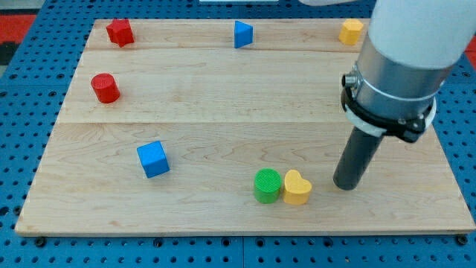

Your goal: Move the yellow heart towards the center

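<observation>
White-grey arm (413, 45) — seemingly dark rod (357, 160)

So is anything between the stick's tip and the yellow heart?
No. In the camera view, only bare wood lies between my tip and the yellow heart. The green cylinder touches the heart's far side, toward the view's left.

A: Any text, labels, nos. on the board (223, 112)?
B: None. Bare wood, no print.
A: Blocks?
B: Plain too. Yellow heart (297, 187), green cylinder (268, 185), blue cube (153, 158): no letters or signs.
A: The arm, my tip (346, 184)?
B: No brand or sticker readable on the rod or the grey and white housing (405, 52).
A: Blue pegboard surface around (22, 112)?
B: Just holes, no markings.
</observation>
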